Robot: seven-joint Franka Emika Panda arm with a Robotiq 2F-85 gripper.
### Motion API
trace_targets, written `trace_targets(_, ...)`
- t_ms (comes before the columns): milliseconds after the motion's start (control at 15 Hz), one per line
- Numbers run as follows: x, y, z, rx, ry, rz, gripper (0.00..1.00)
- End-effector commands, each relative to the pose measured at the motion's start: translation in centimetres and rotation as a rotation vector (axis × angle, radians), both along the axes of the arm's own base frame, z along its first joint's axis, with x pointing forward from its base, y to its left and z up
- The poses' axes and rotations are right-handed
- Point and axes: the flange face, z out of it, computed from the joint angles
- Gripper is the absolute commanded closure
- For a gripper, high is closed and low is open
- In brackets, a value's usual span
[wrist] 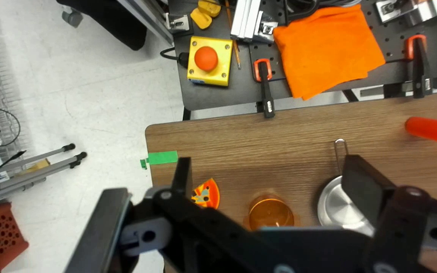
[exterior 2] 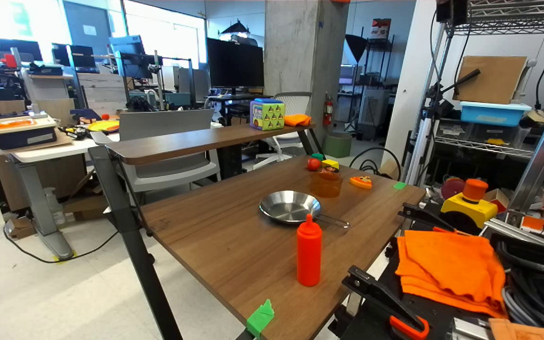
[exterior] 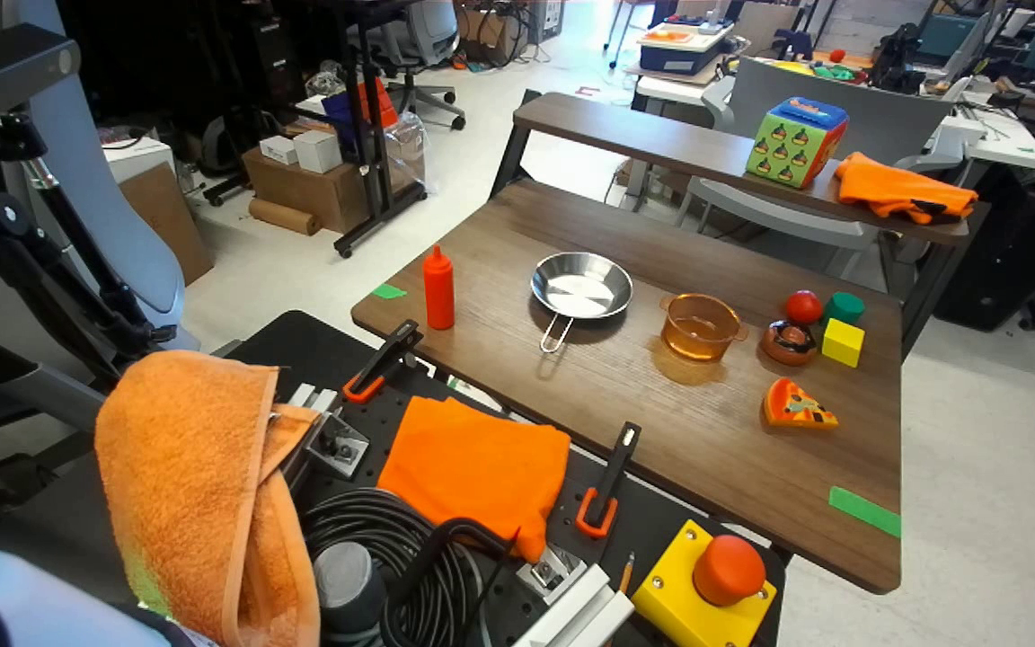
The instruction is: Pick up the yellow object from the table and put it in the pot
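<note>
The yellow object [exterior: 843, 343] is a small block on the table [exterior: 517, 225], at its far right part in an exterior view. It stands close beside a green cylinder and a brown round item, and also shows small in an exterior view as a yellow block [exterior 2: 330, 164]. In the wrist view it is hidden, with the gripper body covering that area. The pot [exterior: 703, 328], low and translucent amber, rests upright between the pan and the block. Widely open, my gripper [wrist: 267, 161] hangs high above the table, nothing between its fingers; the pot [wrist: 271, 213] appears below the gap. Only one exterior view includes the gripper.
A silver pan [exterior: 582, 286] and a red bottle [exterior: 439, 289] share the table. Near the block are a red tomato [exterior: 803, 307], a green cylinder [exterior: 844, 307], a brown item [exterior: 788, 342] and a pizza wedge [exterior: 798, 406]. A raised shelf [exterior: 634, 130] runs along the far edge.
</note>
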Motion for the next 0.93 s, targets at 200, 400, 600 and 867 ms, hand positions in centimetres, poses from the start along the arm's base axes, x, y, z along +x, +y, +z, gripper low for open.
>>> trace_targets(200,2.3,-4.2,2.7,0.026,-0.013,-0.153,0.00)
trace_targets(400,4.3,-6.5,4.6,0.096,0.026,-0.221,0.00)
trace_targets(600,6.1,-7.0,6.3,0.151,0.038,-0.261,0.00)
trace_targets(867,9.1,-6.4,6.0,0.173,0.086,-0.251,0.00)
